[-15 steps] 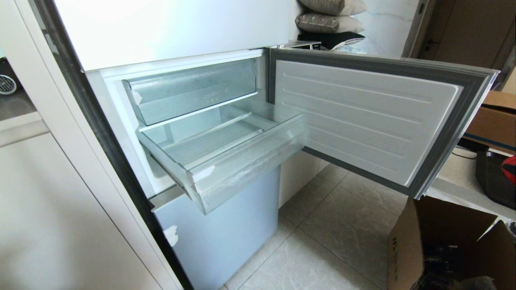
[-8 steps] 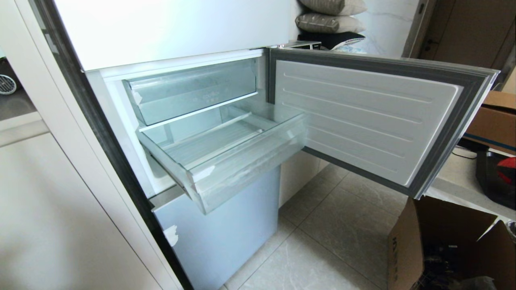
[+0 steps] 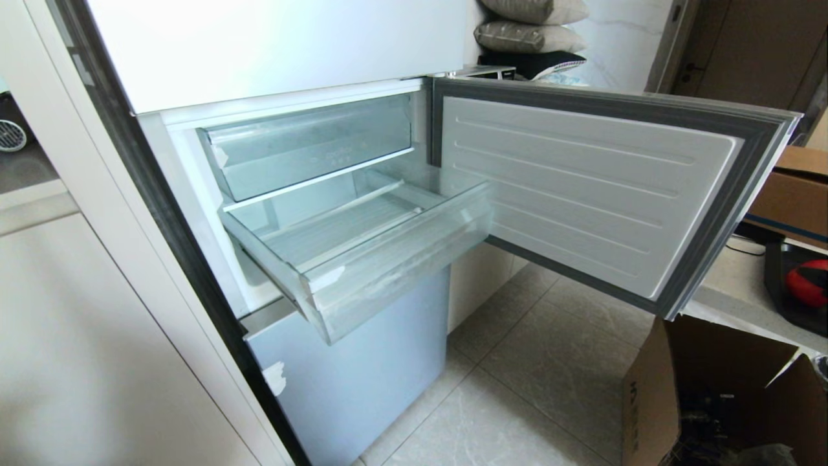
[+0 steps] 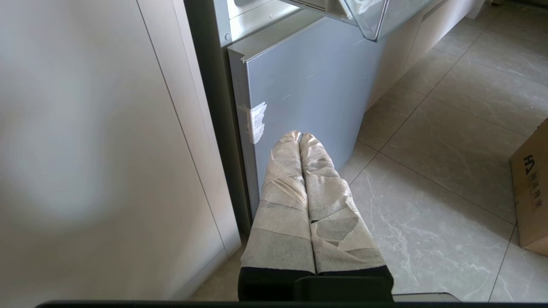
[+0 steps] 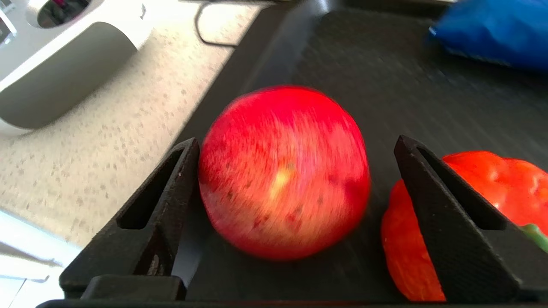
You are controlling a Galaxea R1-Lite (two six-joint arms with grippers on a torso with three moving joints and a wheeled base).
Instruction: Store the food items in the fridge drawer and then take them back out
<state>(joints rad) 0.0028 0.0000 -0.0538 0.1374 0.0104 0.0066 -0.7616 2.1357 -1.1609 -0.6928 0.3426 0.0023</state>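
Right gripper (image 5: 295, 179) fingers — spread wide, straddling the apple (image 5: 282, 171), one finger touching or nearly touching its side. The apple is in the black tray (image 5: 385, 68) on the bench, beside a red pepper (image 5: 505, 179). Fridge drawer (image 3: 388, 259) — open, bare. Retrieval looks done. Left gripper (image 4: 301, 136) — closed, parked low.

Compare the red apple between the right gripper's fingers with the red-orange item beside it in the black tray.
The apple is round and deep red with pale streaks; the red-orange item, likely a pepper, is lobed, glossier and shows green at one edge. The apple sits between the open right gripper fingers; the red-orange item lies outside them, partly hidden. Both are in the black tray.
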